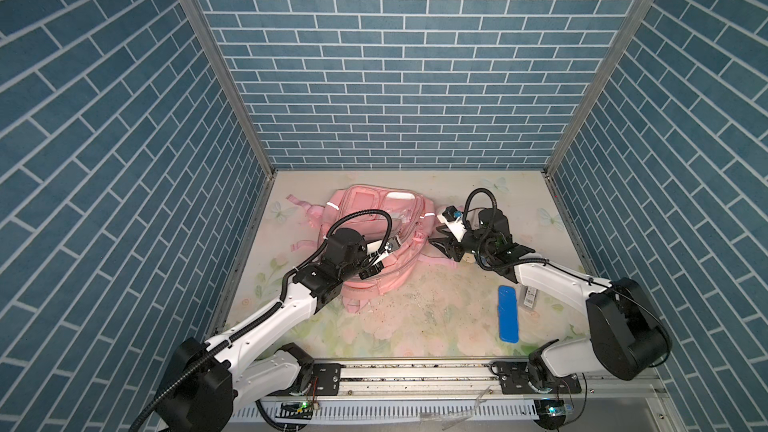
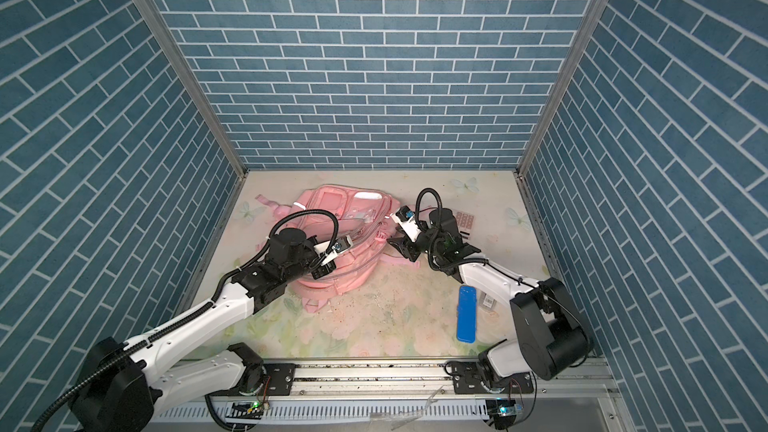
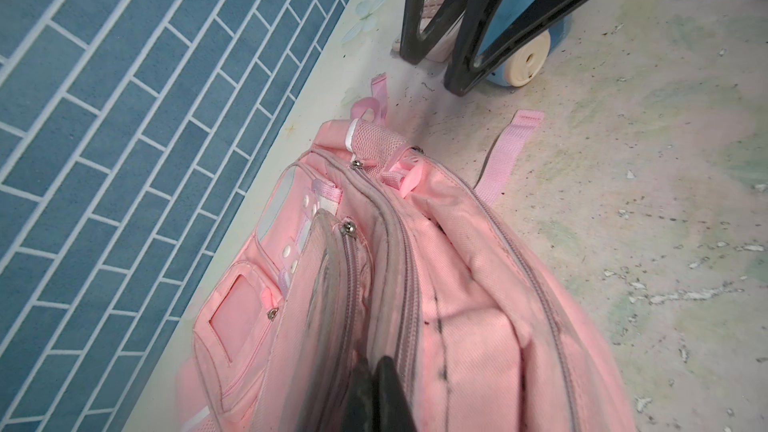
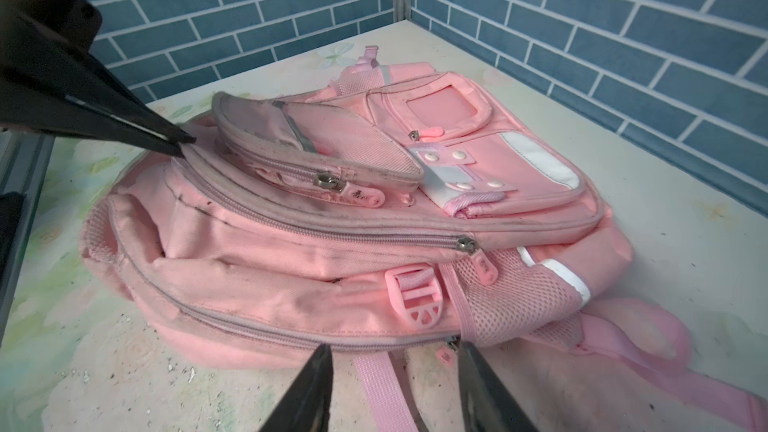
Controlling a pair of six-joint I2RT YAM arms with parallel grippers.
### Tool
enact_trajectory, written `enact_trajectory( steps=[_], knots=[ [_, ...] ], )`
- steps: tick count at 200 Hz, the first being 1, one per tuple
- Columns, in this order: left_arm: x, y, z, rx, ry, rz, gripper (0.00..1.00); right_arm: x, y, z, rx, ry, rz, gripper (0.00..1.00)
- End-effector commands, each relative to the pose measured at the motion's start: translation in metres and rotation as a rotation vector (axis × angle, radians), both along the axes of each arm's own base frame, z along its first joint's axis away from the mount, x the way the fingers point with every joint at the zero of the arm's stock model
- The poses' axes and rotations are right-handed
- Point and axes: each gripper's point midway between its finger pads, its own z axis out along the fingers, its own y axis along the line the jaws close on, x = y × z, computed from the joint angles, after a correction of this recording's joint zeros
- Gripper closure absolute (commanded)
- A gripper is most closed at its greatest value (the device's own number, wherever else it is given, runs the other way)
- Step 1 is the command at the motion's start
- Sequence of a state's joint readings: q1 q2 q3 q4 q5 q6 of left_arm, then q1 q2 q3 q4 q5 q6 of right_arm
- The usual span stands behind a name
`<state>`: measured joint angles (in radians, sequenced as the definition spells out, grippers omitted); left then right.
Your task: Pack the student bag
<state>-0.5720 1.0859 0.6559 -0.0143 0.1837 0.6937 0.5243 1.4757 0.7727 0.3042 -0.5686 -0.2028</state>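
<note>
Right, starting from my end of the table (image 1: 415,326): the blue case (image 1: 508,313) lies flat on the near right part, and a small clear packet (image 1: 530,297) sits just beside it, partly under the right arm. Neither is in the bag, so I judge the packing proper has not begun.

Further in, the student bag (image 1: 365,205) lies on its back left of centre, straps spread out on the table. The left gripper (image 4: 183,144) is clamped on the bag's upper seam next to a zip track, pinching fabric. The right gripper (image 4: 395,371) hangs well above the table at the bag's right edge with its jaws apart and nothing in them. The zip pull (image 4: 451,344) of the lowest zip sits just ahead of the gap between them.

Both long zips look closed along their whole length in the right wrist view, so I read this as the opening step: one side holding the bag steady, the other lining up on a pull. Only the small front pocket (image 4: 316,147) stands lifted, and I cannot tell whether it is unzipped.

Beyond the right gripper a small blue gadget with a cream wheel (image 3: 525,62) rests on the table, and a sheet of pinkish squares (image 2: 464,221) lies towards the back wall, both unpacked.
</note>
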Motion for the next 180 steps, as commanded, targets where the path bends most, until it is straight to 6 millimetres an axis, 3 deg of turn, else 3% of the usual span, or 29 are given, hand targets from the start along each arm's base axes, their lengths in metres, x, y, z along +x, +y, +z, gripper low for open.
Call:
enact_trajectory(
  steps=[1, 46, 66, 101, 163, 180],
  knots=[
    [-0.001, -0.001, 0.031, -0.053, -0.102, -0.073, 1.00, -0.002, 0.013, 0.004, 0.011, -0.089, 0.123, 0.50],
    [-0.003, 0.007, 0.040, -0.043, -0.135, -0.126, 1.00, 0.025, 0.024, -0.019, -0.005, -0.077, 0.146, 0.49],
    [-0.008, 0.007, 0.037, -0.024, -0.136, -0.167, 1.00, 0.039, 0.026, -0.020, 0.042, -0.040, 0.158, 0.50],
    [-0.011, 0.011, 0.031, 0.011, -0.143, -0.184, 1.00, 0.045, 0.025, -0.020, 0.119, -0.003, 0.220, 0.50],
    [-0.006, 0.018, 0.038, -0.016, -0.148, -0.192, 1.00, 0.067, 0.033, -0.055, 0.098, 0.141, 0.211, 0.53],
    [-0.006, 0.020, 0.037, -0.010, -0.141, -0.190, 1.00, 0.070, 0.036, -0.056, 0.102, 0.153, 0.221, 0.53]
  ],
)
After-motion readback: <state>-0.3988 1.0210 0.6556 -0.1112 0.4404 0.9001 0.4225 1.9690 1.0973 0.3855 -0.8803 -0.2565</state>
